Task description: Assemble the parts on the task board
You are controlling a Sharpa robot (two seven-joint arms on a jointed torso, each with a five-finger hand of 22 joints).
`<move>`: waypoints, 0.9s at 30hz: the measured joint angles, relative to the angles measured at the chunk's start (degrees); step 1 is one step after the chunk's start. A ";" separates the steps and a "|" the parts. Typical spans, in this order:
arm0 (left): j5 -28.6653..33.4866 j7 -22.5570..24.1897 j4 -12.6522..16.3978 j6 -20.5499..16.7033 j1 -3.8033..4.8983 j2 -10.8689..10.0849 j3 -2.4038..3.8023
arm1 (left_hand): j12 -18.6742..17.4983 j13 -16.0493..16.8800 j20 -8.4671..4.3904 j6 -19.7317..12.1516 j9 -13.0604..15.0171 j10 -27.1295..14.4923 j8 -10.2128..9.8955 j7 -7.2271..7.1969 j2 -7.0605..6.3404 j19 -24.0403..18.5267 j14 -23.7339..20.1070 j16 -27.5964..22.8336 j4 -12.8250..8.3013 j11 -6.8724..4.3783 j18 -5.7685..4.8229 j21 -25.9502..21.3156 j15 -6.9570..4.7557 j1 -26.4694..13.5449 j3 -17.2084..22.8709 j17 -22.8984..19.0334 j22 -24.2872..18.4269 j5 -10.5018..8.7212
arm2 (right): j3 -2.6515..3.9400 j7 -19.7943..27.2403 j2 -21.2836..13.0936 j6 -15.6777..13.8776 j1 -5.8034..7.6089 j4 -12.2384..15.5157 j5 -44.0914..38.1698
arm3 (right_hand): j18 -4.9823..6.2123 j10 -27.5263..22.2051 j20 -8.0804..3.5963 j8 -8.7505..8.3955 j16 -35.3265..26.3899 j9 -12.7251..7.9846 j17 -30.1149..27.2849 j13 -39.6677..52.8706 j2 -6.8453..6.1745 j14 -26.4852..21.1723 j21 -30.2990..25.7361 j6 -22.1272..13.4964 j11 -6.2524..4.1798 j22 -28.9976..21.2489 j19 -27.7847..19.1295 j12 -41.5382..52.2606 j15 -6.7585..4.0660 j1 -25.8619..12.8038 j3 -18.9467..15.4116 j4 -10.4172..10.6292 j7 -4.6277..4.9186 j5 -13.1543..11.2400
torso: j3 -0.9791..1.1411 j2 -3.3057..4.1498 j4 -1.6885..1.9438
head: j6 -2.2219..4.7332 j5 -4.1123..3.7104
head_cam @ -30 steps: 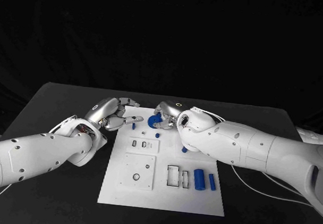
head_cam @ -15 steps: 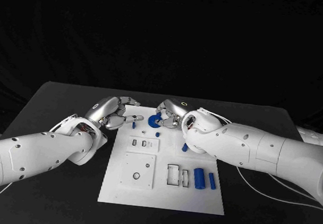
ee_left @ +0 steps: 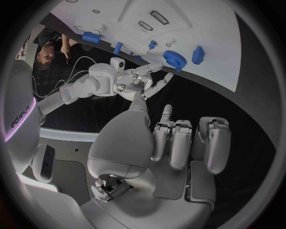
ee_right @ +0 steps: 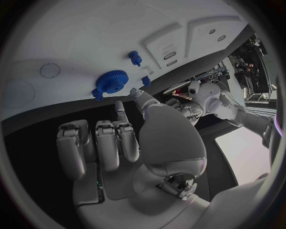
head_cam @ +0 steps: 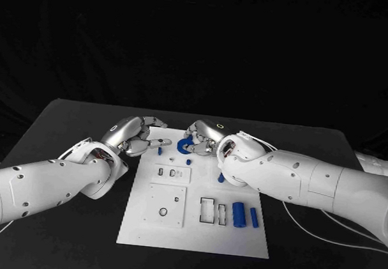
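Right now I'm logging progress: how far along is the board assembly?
Early. A blue gear sits at the board's far end, between the left hand and right hand; neither holds anything. Two blue cylinders lie loose nearer, with small pegs unplaced.

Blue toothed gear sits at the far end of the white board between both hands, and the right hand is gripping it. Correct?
Not quite. The blue toothed gear does sit at the far end of the white task board, between the hands, but the right hand grips nothing: the right wrist view shows its fingers short of the gear. The left hand holds nothing either.
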 measured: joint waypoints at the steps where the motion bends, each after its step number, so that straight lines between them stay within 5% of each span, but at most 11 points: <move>1: 0.00 0.00 -0.01 0.00 0.00 0.01 0.00 | 0.00 0.00 0.00 0.00 0.00 0.00 0.00 0.00 0.00 0.00 0.00 0.00 0.00 0.00 0.00 0.00 0.00 0.00 0.00 0.00 0.00 0.00 | 0.00 0.05 -0.10 -0.07 -0.01 0.16 0.12 | 0.00 0.00 0.00 0.00 0.00 0.00 0.00 0.00 0.00 0.13 0.00 0.00 -0.01 0.00 0.00 0.00 -0.12 0.00 0.00 0.00 0.00 0.00 | 0.00 0.00 0.01 | 0.03 -0.03; 8: -0.01 0.05 -0.27 0.00 -0.03 0.26 -0.02 | 0.00 -0.01 0.00 0.21 0.00 0.00 0.00 -0.21 0.00 0.00 0.00 0.00 -0.01 0.00 0.00 0.00 0.00 0.00 -0.32 -0.01 0.00 0.00 | -0.11 1.22 -4.24 -2.51 0.69 4.84 3.16 | 0.00 0.00 -0.41 -0.45 0.00 -0.34 0.00 0.05 0.89 0.21 0.00 0.67 -0.01 -0.01 0.00 0.00 -0.20 -1.57 -0.26 1.08 0.22 1.96 | 0.01 -0.07 -0.02 | 0.29 -0.07; 16: -0.02 0.15 -1.00 -0.01 -0.18 0.98 -0.01 | 0.00 -0.01 0.00 0.21 0.00 0.00 0.00 -0.21 0.00 0.00 0.00 0.00 0.00 0.00 0.00 0.00 0.00 0.00 -0.32 -0.01 0.00 0.00 | 0.01 2.71 -14.47 -3.70 5.14 14.15 11.22 | 0.00 -0.09 -0.42 -1.48 0.00 -0.72 -0.01 0.05 0.98 0.21 0.00 1.27 -0.73 -0.01 0.00 0.00 -0.20 -2.33 -0.14 1.61 0.10 2.66 | 0.03 -0.34 -0.17 | 0.16 -0.08; 23: -0.02 0.37 -1.99 -0.01 -0.65 1.81 -0.02 | 0.00 -0.01 0.00 0.21 0.00 0.00 0.00 -0.21 0.00 0.00 0.00 0.00 -0.01 0.00 0.00 0.00 0.00 0.00 -0.32 -0.02 0.00 0.00 | -0.27 3.34 -23.48 -1.56 7.11 20.48 17.89 | 0.00 0.00 -0.91 -2.73 0.00 -1.97 -0.01 0.04 0.95 0.20 0.00 -1.88 -1.85 -0.02 0.12 0.00 -1.03 -1.23 -0.12 1.55 -1.88 -2.76 | 0.09 -0.88 -0.44 | -0.10 -0.23; 27: -0.03 0.56 -2.32 -0.01 -0.87 2.05 -0.02 | 0.00 -0.01 0.00 0.20 0.00 0.00 0.00 -0.20 0.00 0.00 0.00 0.00 0.00 0.00 0.00 0.00 0.00 0.00 -0.32 -0.02 0.00 0.00 | -0.65 3.29 -25.96 0.25 7.14 21.37 18.92 | -0.01 -0.09 -1.52 -2.73 0.00 -2.12 -0.01 0.04 0.81 0.11 0.00 -1.97 -2.36 -0.02 0.07 0.00 -1.61 -0.65 -0.50 1.09 -1.97 -5.16 | 0.21 -1.11 -0.60 | -0.08 -0.46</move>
